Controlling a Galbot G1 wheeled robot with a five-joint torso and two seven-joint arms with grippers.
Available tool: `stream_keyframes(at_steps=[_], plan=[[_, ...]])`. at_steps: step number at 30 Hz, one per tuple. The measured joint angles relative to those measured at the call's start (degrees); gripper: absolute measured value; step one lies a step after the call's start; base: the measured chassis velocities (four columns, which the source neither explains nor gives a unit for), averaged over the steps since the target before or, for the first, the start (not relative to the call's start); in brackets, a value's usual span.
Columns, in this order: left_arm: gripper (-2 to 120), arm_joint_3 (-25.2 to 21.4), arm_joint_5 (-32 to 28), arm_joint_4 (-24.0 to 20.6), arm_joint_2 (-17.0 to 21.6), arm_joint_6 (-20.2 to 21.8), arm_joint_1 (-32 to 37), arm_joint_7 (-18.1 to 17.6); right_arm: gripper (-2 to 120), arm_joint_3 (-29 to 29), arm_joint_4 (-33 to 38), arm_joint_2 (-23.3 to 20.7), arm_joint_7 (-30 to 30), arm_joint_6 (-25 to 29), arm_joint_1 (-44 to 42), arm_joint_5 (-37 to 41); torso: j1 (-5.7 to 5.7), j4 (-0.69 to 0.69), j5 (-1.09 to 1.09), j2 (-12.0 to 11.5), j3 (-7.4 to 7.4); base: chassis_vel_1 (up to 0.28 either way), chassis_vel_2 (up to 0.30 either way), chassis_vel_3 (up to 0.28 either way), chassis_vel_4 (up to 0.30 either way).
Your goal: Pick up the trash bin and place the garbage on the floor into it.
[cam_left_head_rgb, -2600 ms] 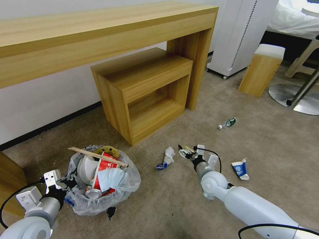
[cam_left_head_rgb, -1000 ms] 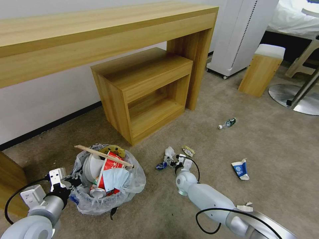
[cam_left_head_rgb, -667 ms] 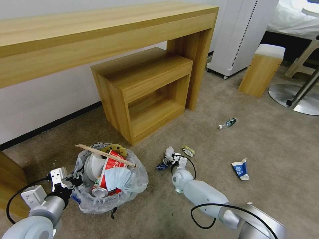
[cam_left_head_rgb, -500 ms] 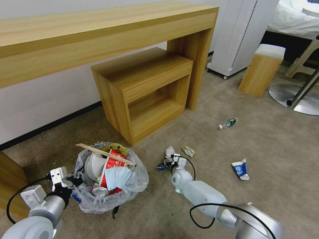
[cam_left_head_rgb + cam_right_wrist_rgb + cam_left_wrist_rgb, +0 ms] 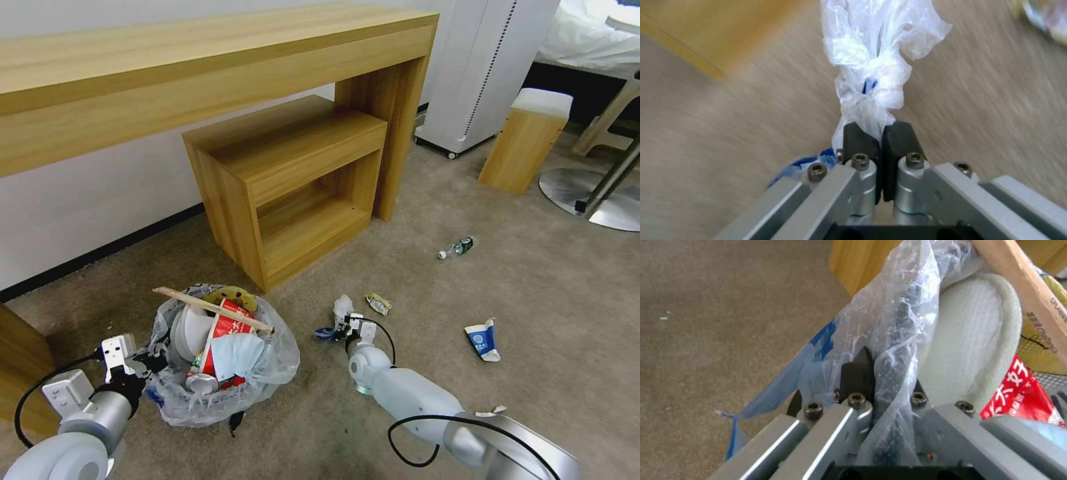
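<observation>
1. The right tool [image 5: 879, 133] is pinched on a crumpled white wad [image 5: 873, 66] low over the floor [image 5: 533, 300].
2. The bin [image 5: 223, 360] lies to that tool's left, just beside it.
3. The left tool [image 5: 882, 380] is clamped on the bin's rim and bag.
4. The wad's long axis points away from the right tool.

small dark print on wooden stick [image 5: 1031, 293], white characters on red wrapper [image 5: 1022, 396], partly legible

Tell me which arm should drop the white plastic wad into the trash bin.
Right. The right claw is shut on the white plastic wad, close beside the trash bin. The left claw is busy, clamped on the bin's bagged rim.
</observation>
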Motion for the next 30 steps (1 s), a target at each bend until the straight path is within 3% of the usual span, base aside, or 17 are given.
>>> stream_keyframes(at_steps=[2,3,6,7,10,11,14,20,30], plan=[[1,0.01,0.13,0.8,0.09,-0.02,-0.23,-0.03,0,-0.03,8.26,-4.29,0.03,0.4,0.05,1.94,0.0,0.0,0.0,0.0,0.0,0.0,0.0,0.0,0.0],[1,0.01,0.13,0.8,0.09,-0.02,-0.23,-0.03,0,-0.03,8.26,-4.29,0.03,0.4,0.05,1.94,0.0,0.0,0.0,0.0,0.0,0.0,0.0,0.0,0.0],[1,0.08,0.42,1.42,0.11,-0.03,-0.46,-0.05,0,0.02,20.5,-11.91,0.88,0.58,0.9,3.53,0.0,-0.03,-0.01,0.0,0.0,0.0,0.0,0.0,0.0],[1,0.08,0.42,1.42,0.11,-0.03,-0.46,-0.05,0,0.02,20.5,-11.91,0.88,0.58,0.9,3.53,0.0,-0.03,-0.01,0.0,0.0,0.0,0.0,0.0,0.0],[1,0.09,0.55,1.67,0.1,-0.03,-0.53,-0.13,0,-0.81,30.75,-17.17,0.92,0.57,2.32,3.96,0.0,-0.03,0.0,0.0,0.0,0.0,0.0,0.0,0.0],[1,0.09,0.55,1.67,0.1,-0.03,-0.53,-0.13,0,-0.81,30.75,-17.17,0.92,0.57,2.32,3.96,0.0,-0.03,0.0,0.0,0.0,0.0,0.0,0.0,0.0],[1,-0.17,0.56,1.61,0.23,0.17,-0.47,-0.35,0,-2.33,40.37,-19.95,-0.6,0.56,3.95,3.93,0.0,0.0,-0.01,0.0,0.0,0.0,0.0,0.0,0.0],[1,-0.37,0.54,0.63,0.24,0.36,-0.06,-0.45,0,-4.57,47.76,-21.65,-4.16,1.45,6.55,4.06,0.0,-0.01,-0.01,0.0,0.0,0.0,0.0,0.0,0.0],[1,-0.25,0.54,-0.14,-0.04,0.45,-0.06,-0.49,0,-7.31,52.82,-22.87,-5.96,0.96,8.18,4.79,0.0,-0.01,-0.01,0.0,0.0,0.0,0.0,0.0,0.0]])
